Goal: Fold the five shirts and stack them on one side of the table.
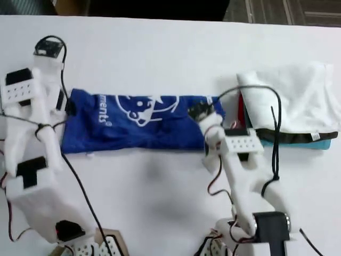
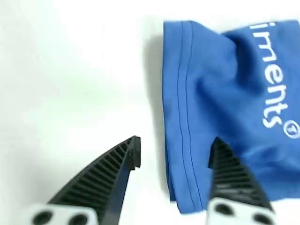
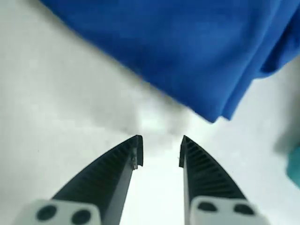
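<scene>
The shirt (image 1: 138,125) lies left of the stack (image 1: 293,98), perhaps touching it.

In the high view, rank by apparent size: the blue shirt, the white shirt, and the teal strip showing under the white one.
1. blue shirt
2. white shirt, somewhat smaller
3. teal strip, by far the smallest

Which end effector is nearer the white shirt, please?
Right. The right end effector is at the blue shirt's end beside the white shirt; the left end effector, at its far end.
</scene>
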Robot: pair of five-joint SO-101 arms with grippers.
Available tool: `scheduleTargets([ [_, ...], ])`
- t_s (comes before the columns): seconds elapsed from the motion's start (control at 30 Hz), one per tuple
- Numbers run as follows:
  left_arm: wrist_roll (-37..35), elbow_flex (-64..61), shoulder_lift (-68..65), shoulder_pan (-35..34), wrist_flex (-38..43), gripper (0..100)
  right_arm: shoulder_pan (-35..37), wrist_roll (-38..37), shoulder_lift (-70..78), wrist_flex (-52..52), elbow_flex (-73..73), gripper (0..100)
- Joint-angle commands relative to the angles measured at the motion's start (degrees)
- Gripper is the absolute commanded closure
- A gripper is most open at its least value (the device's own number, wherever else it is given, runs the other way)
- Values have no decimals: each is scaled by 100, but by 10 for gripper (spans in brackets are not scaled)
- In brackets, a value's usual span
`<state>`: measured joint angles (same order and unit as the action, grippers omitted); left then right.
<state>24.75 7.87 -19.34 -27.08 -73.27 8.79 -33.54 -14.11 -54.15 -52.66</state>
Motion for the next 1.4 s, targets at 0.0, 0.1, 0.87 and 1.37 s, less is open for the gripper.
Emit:
scheduleTargets([
  [0.0, 53, 796, -826, -44, -105, 741, -66, 0, -382, 462, -527, 854],
  [0.1, 44, 1490, -1670, -35, -431, 744, -66, -9, -453, 541, -826, 854],
  [0.87, 352, 5015, -4360, 114, -2778, 975, -769, 0, -998, 796, -1451, 854],
  [1.37, 914, 4734, -2673, -730, -2910, 975, -1103, 35, -2264, 1253, -2356, 854],
])
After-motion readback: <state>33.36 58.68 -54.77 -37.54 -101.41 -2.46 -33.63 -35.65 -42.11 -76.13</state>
